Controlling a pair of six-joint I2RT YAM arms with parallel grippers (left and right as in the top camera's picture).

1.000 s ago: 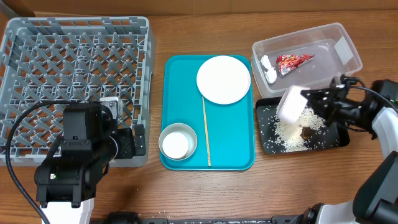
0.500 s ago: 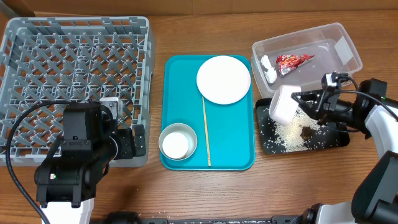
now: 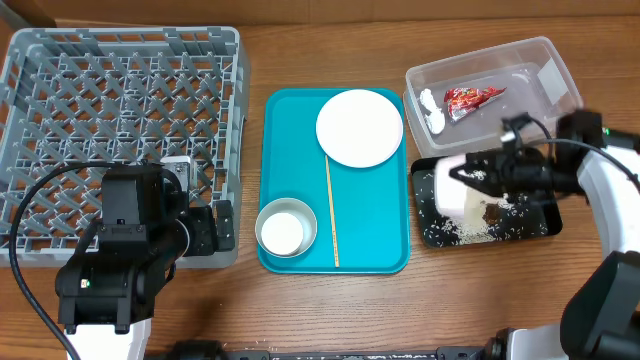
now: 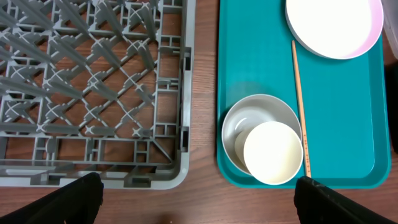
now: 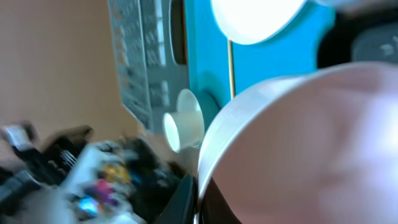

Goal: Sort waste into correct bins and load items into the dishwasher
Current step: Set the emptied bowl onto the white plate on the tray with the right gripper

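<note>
rice (image 3: 446, 236) is going into the black tray (image 3: 537, 227) at middle right, so i am tipping the small white bowl (image 3: 448, 190) over it, right hand (image 3: 478, 176) pinching it.

The left arm (image 3: 135, 215) is mostly black: a blocky housing over rounded motor sections, with a tiny green dot (image 3: 85, 283) on its side and a white shell (image 3: 105, 335) at the lower end. A thin black cable (image 3: 40, 188) loops out from it in a wide arc. A small silver plate (image 3: 176, 170) sits on top near the left gripper (image 4: 199, 183), whose two fingers (image 4: 84, 199) are matt black with blunt tips. The right arm (image 3: 615, 190) has a smooth white shell between black joints. A second thin cable (image 3: 528, 119) arches above the black right gripper (image 3: 470, 178).
</note>
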